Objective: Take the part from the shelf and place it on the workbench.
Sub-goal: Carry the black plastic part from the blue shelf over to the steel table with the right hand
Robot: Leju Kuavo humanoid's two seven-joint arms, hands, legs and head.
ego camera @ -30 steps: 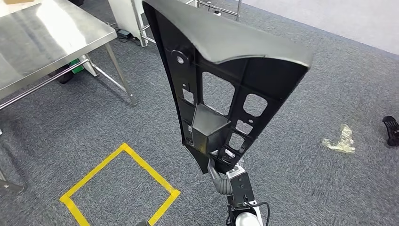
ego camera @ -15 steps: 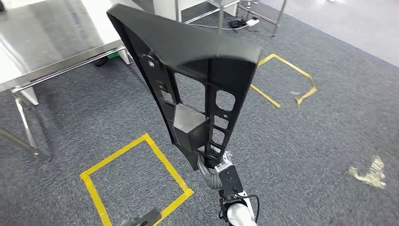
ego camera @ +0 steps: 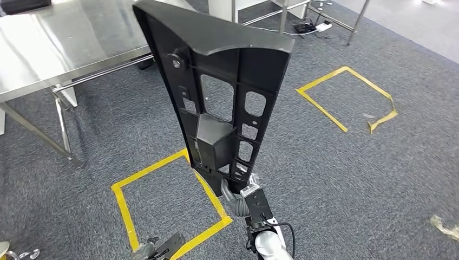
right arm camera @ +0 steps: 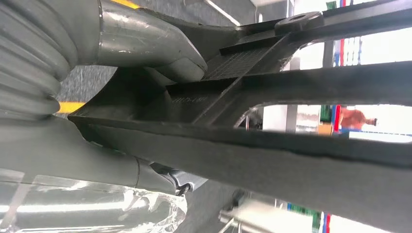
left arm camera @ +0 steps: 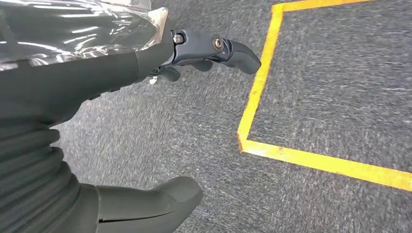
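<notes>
A large black plastic part, ribbed and pierced with cut-outs, stands upright in the middle of the head view, widest at the top. My right hand grips its narrow lower end from below. In the right wrist view the thumb presses on the part's ribs. The steel workbench lies at the upper left, apart from the part. My left hand hangs low over the carpet with fingers apart and nothing in it; it also peeks in at the head view's lower edge.
Grey carpet carries two yellow tape squares, one just below the part and one at the right. The workbench's legs stand at the left. Cables and a power strip lie at the back. Crumpled plastic lies at the lower right.
The camera has turned, so the whole scene has shifted: the workbench shows more at the left and the second yellow square has come in. The part stays held upright in my right hand.
</notes>
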